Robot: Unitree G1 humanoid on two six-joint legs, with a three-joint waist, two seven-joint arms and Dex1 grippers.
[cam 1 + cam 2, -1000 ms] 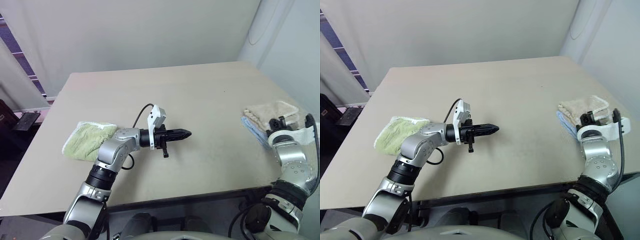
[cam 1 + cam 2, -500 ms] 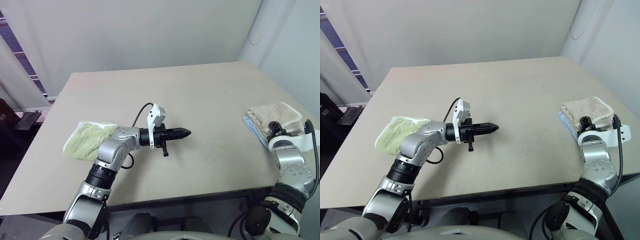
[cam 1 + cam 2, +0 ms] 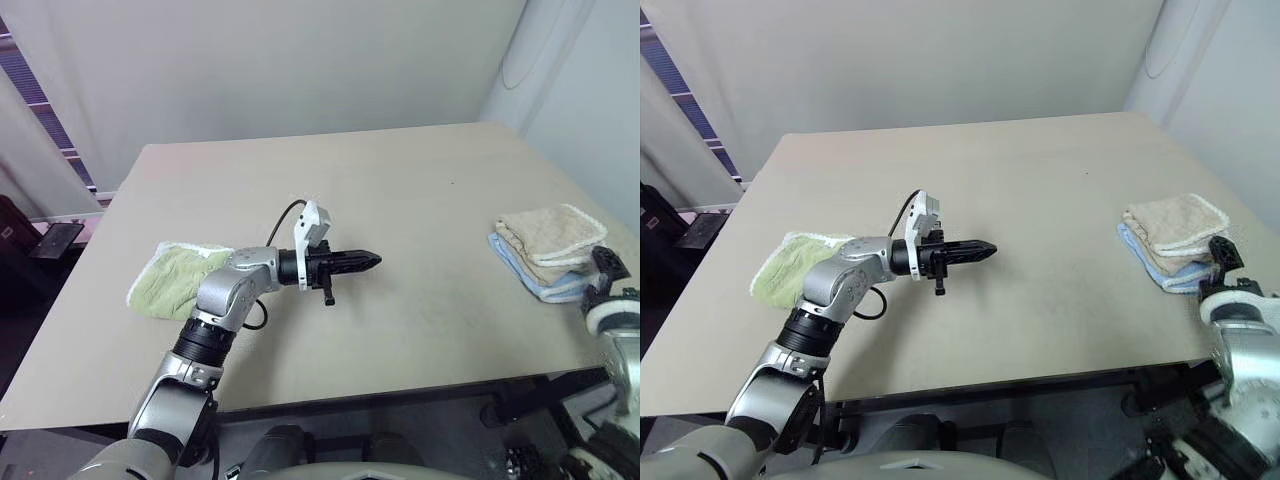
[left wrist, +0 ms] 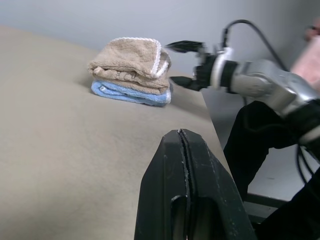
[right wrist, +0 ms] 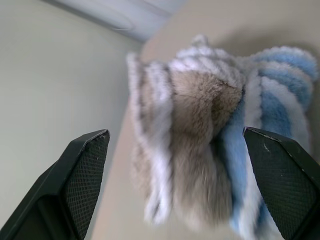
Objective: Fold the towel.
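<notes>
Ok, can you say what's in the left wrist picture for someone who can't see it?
A folded tan towel sits on a folded blue towel on a beige table. The right gripper is open beside them, and the left gripper points toward them, shut.

- A large beige table [image 3: 400, 190] stands near a plain pale wall [image 3: 260, 60].
- A white curtain [image 3: 570, 70] hangs at the right.
- A striped panel [image 3: 35, 110] and dark furniture [image 3: 15, 260] sit left.

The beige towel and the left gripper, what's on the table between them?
Nothing: bare tabletop runs from the shut left gripper to the folded beige towel, which sits on a light blue towel. The left eye view shows it.
</notes>
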